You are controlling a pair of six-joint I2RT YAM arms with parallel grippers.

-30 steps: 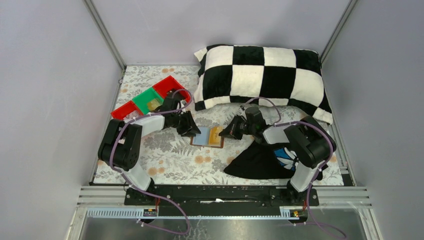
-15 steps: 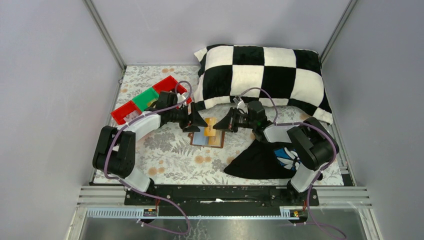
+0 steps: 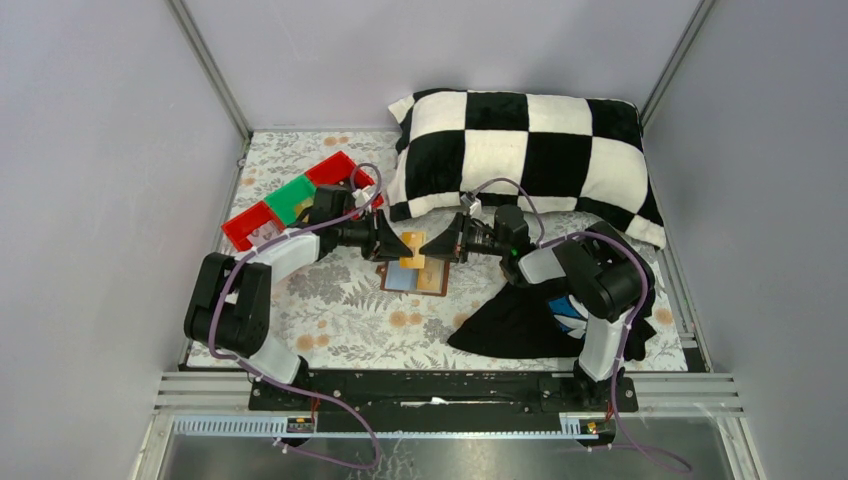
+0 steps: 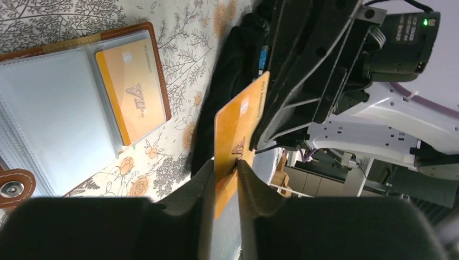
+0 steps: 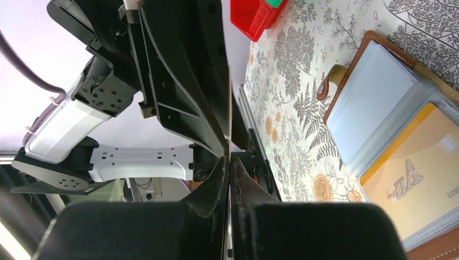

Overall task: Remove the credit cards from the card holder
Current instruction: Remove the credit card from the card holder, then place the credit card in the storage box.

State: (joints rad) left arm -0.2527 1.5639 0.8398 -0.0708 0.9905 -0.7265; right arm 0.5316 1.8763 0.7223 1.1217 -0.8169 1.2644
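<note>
The left gripper (image 4: 224,165) pinches one end of an orange card (image 4: 238,116) in the air, and the right gripper (image 5: 228,161) seems closed on the other end. The card is thin, stiff, light and slippery, so hold its flat faces. A second card (image 4: 132,95) sits in the open wallet (image 4: 158,62).

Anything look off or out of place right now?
Both the left gripper and the right gripper pinch one orange card in mid-air over the open card holder. A second orange card sits in its pocket. Nothing spilled.
</note>
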